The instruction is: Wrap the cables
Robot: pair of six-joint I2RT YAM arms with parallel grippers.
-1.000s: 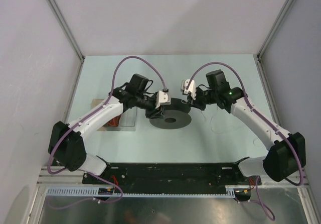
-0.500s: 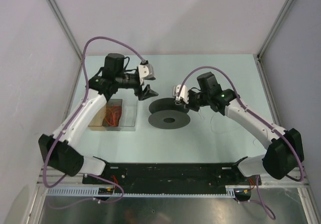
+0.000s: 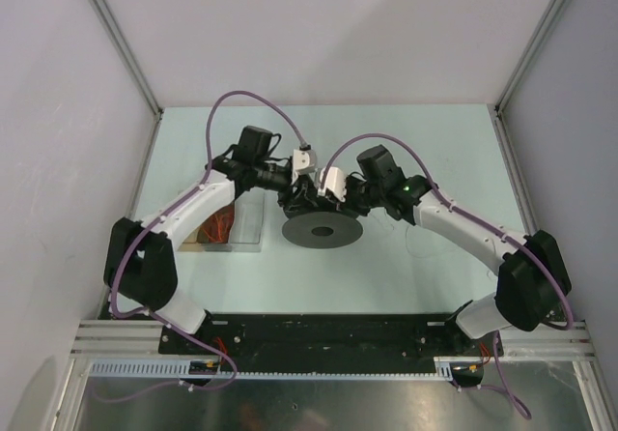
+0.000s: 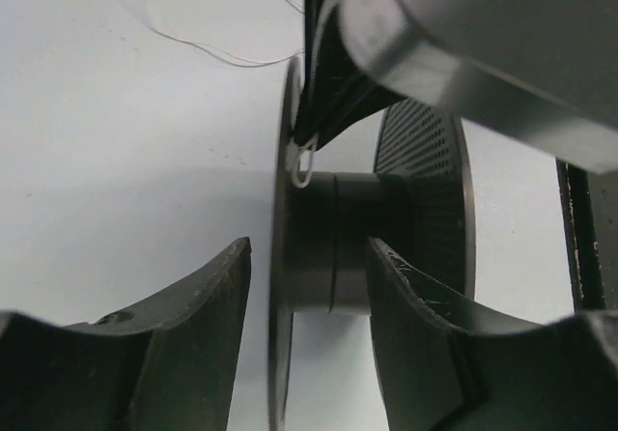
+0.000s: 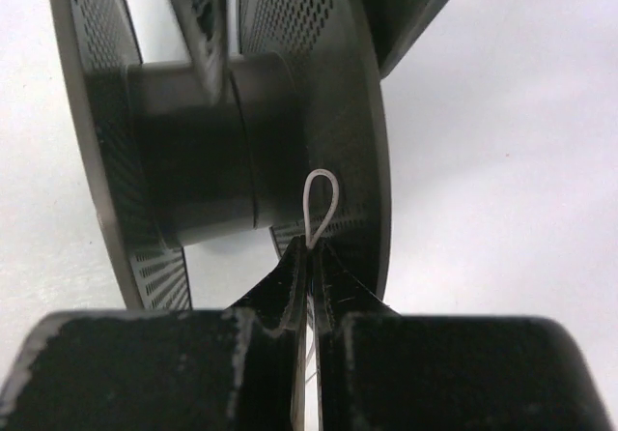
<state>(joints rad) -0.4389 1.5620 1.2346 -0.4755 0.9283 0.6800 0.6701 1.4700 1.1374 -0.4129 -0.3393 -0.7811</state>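
Right wrist: thin white cable [image 5: 322, 174], teardrop loop, against perforated black spool [image 5: 309, 64]

We are looking down from high behind the near edge of the pale green table [image 3: 386, 276], well back, taking in its whole surface. Our two wrist cameras are looking in from opposite sides, each pressed close to the black perforated plastic spool [image 3: 343, 230]. Both are catching the thin white cable loop [image 4: 302, 165] at its flange.
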